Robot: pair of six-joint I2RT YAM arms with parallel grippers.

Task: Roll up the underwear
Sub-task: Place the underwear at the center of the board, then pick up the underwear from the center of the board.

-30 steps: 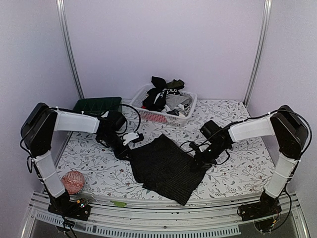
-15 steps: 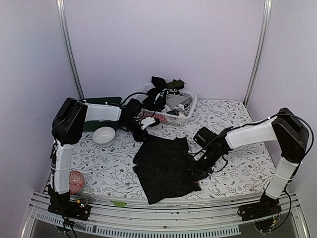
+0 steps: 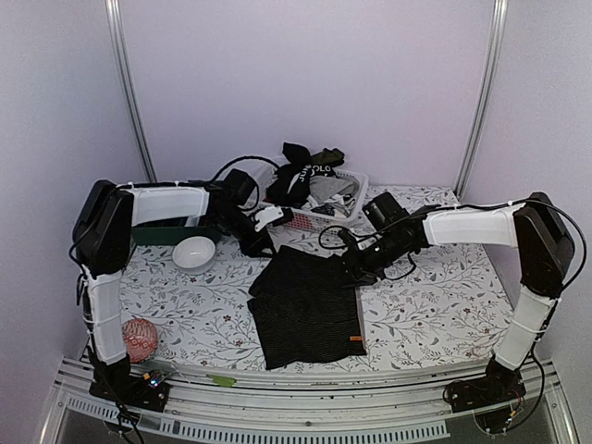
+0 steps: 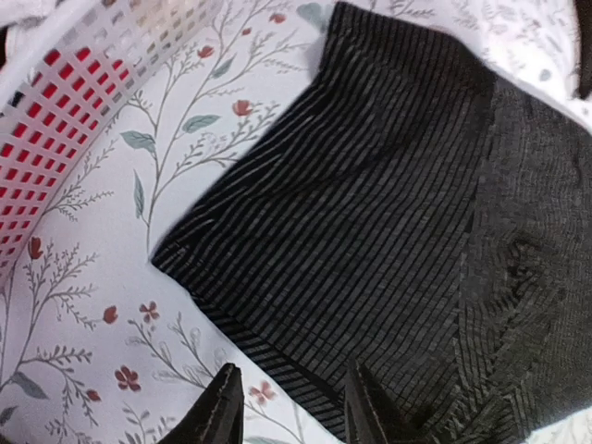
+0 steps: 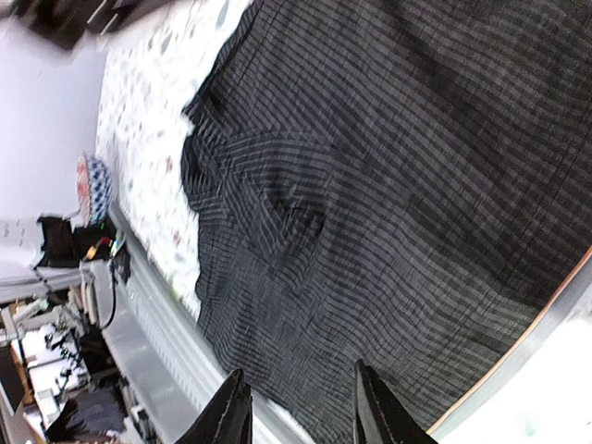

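A black striped underwear (image 3: 307,310) lies flat on the flowered table, with an orange tag at its near right corner. My left gripper (image 3: 264,246) is open and empty at the cloth's far left corner. In the left wrist view the gripper (image 4: 291,416) straddles the edge of the cloth (image 4: 370,213). My right gripper (image 3: 356,268) is open and empty at the far right corner. In the right wrist view the gripper (image 5: 301,412) hovers over the cloth (image 5: 388,185). More underwear (image 3: 303,171), black, white and grey, is piled in the basket.
The white lattice basket (image 3: 305,220) stands at the back centre and shows in the left wrist view (image 4: 55,120). A white bowl (image 3: 194,252) and a dark green box (image 3: 157,233) are at the back left. A pink yarn ball (image 3: 137,339) lies near the front left rail.
Both grippers moved from the cloth's left and right sides to its far corners by the basket. The black cloth turned from a diamond shape to lying squarer and pulled back from the front edge.
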